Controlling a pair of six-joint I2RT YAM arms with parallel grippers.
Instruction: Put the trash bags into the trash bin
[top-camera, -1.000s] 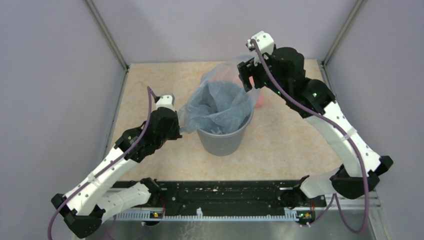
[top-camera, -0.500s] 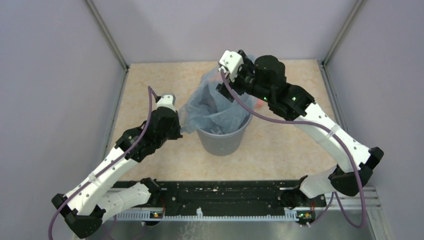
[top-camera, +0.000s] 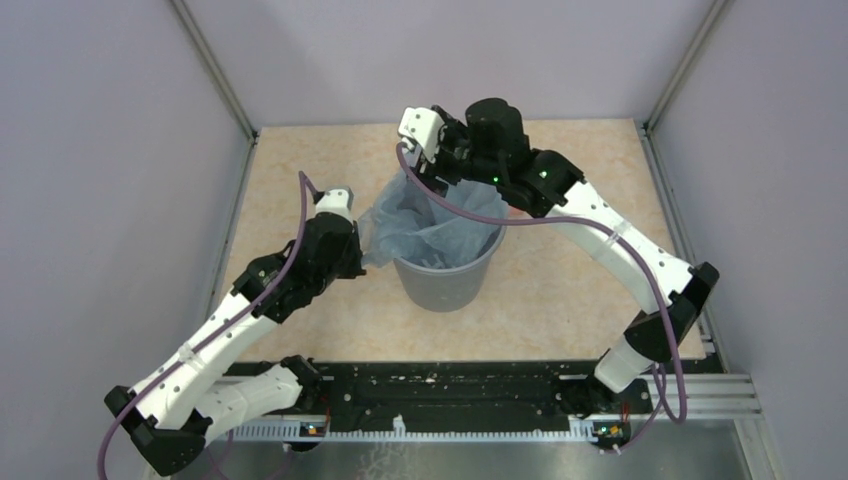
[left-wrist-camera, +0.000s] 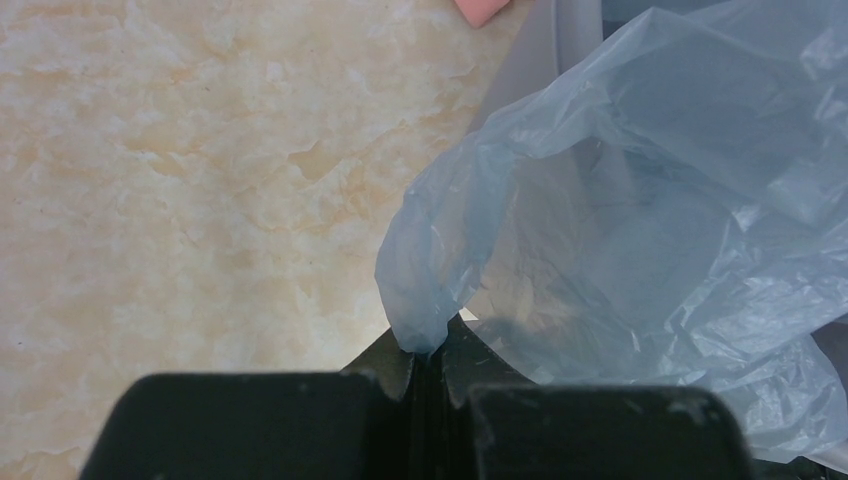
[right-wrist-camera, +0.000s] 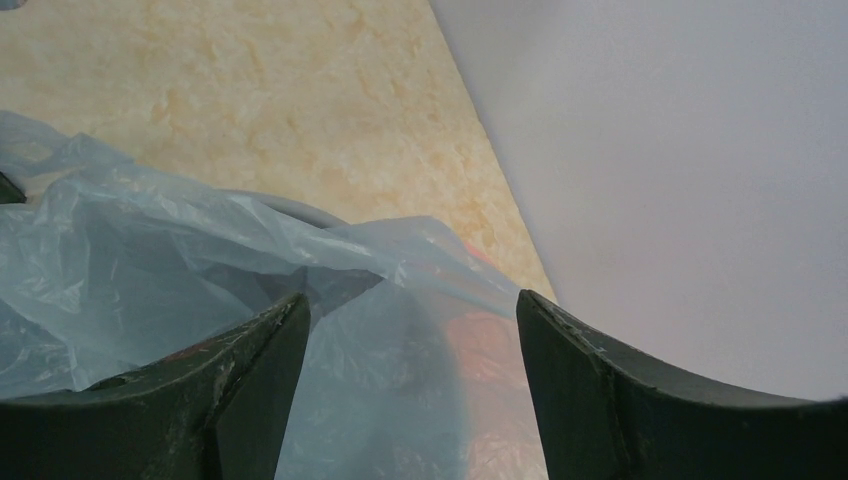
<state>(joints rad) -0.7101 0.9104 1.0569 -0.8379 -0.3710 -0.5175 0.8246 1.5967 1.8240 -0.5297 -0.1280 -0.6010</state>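
Just below the right gripper (right-wrist-camera: 410, 325), whose fingers stand wide apart and hold nothing, the far edge of the bag (left-wrist-camera: 640, 200) rises from the bin (top-camera: 445, 285), its near-left corner pinched in the left gripper (left-wrist-camera: 428, 365).

The surface (top-camera: 300, 160) is a beige top with pale marbled mottling, running from a black rail (top-camera: 450, 385) along its near edge to the far wall. A grey round trash bin (top-camera: 445, 280) stands upright on it, about midway between left and right and nearer the rail than the far wall. A salmon-pink piece (left-wrist-camera: 482, 8) lies flat on the surface close by the bin. Only its corner shows, and whether the two touch cannot be told.
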